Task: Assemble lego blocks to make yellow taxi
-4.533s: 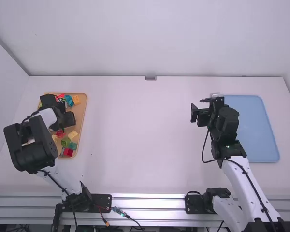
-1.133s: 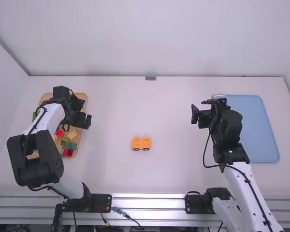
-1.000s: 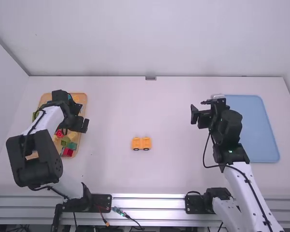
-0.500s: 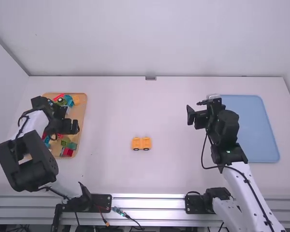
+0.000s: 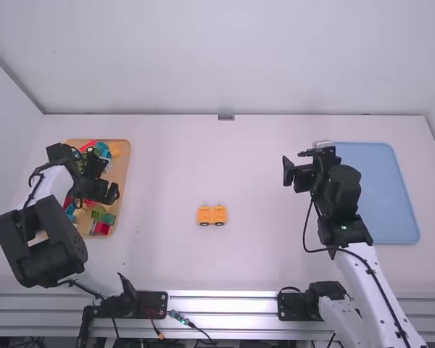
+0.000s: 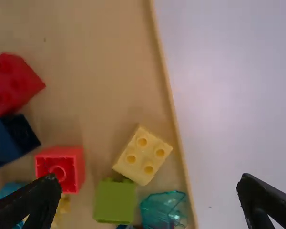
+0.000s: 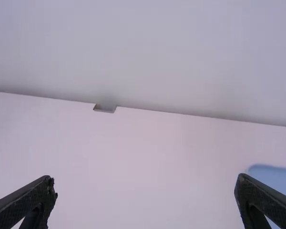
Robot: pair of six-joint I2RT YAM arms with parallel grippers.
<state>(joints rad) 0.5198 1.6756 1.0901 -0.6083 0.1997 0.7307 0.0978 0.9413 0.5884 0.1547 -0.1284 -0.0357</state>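
1. Jaws wide apart and empty on the left gripper (image 6: 148, 177), over one tan tray (image 5: 121, 168), frame left! Wrist count: two red blocks (image 6: 13, 86), one dark blue (image 6: 21, 133), pale yellow (image 6: 142, 156), green (image 6: 115, 201), clear teal (image 6: 163, 210).
2. Below centre, two yellow wheeled pieces (image 5: 204, 214), side by side: taxi barely started, body likely left.
3. Right gripper (image 7: 145, 177), jaws open, empty; one blue tray (image 5: 380, 196), frame right.

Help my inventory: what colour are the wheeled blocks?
The wheeled blocks are orange-yellow, clearest in the high view.
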